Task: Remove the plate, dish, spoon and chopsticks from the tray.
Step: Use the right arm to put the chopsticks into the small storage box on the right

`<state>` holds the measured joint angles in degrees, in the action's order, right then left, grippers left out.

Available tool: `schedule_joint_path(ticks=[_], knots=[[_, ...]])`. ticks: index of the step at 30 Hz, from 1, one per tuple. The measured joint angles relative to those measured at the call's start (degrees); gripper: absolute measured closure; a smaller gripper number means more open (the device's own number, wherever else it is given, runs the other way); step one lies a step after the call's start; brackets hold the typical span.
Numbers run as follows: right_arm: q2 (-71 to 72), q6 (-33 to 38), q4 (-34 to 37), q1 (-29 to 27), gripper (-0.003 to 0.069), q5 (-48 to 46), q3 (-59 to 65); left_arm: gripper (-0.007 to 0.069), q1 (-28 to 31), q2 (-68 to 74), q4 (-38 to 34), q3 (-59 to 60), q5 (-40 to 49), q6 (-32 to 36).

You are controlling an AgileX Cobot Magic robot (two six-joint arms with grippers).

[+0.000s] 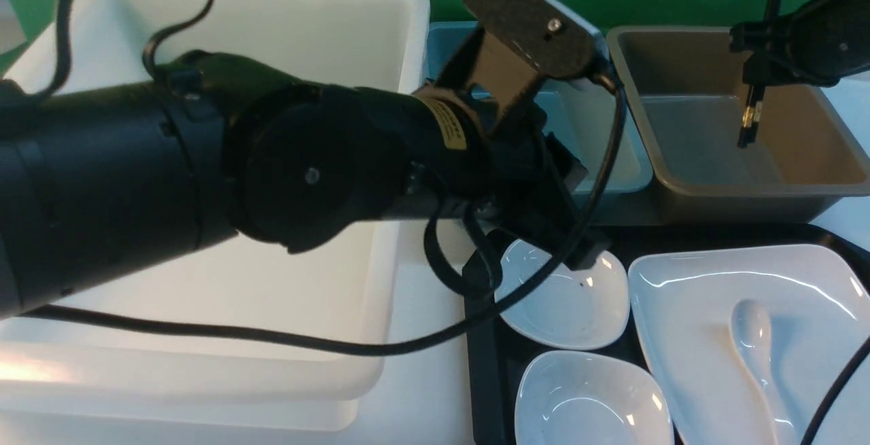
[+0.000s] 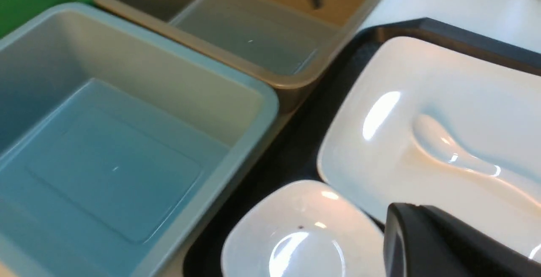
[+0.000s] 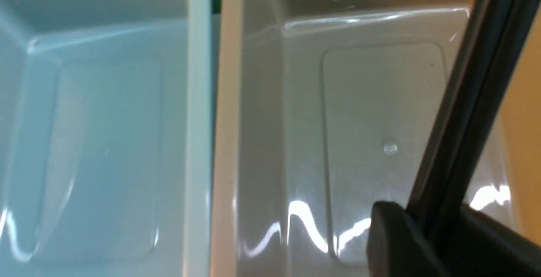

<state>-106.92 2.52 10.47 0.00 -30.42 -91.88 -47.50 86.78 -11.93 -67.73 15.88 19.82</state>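
**A:** Where are the chopsticks [image 1: 747,122] kept?

**B:** They are pinched around their middle in the right gripper [image 1: 753,79]. They hang steeply through its jaws, gold bands downward, over the floor of the brown bin [image 1: 747,193]. The jaws are drawn narrow and closed on the sticks.

**A:** Why is such a hold chosen?

**B:** It is judged that a hanging pair falls straight into the bin once the jaws are parted.

**A:** What is left to be cleared?

**B:** The plate [image 1: 680,295] is seen on the tray [image 1: 479,363], well apart from those jaws, with the spoon [image 1: 754,343] lying in it. A dish [image 1: 564,302] is found beneath the left gripper [image 1: 588,255]. Its jaws are pressed together, and nothing is seen between them. The rim is not touched. A second dish [image 1: 584,404] is set on one side of that gripper, and the blue bin [image 1: 605,139] lies on the other.

**A:** What is called for there?

**B:** The left jaws would probably have to be parted before the dish's rim can be taken.
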Motion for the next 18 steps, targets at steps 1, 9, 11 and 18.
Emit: schedule_joint_path(ticks=[1,9,11,18], knots=[[-1.51,-0.2,0.0,0.0,0.0502,1.14,-0.75,0.0624,-0.18,0.12,-0.23,0.0,-0.98,0.06],[-6.32,-0.41,0.0,0.0,0.0502,3.92,-2.46,0.0624,-0.13,0.17,-0.66,0.0,-2.14,-0.04],[-7.04,-0.41,0.0,0.0,0.0502,3.92,-2.46,0.0624,-0.13,0.17,-0.66,0.0,-1.58,-0.04],[-8.83,-0.09,-0.06,0.0,0.0502,2.88,-2.46,0.0624,-0.13,0.17,-0.31,0.0,-0.16,-0.12]])
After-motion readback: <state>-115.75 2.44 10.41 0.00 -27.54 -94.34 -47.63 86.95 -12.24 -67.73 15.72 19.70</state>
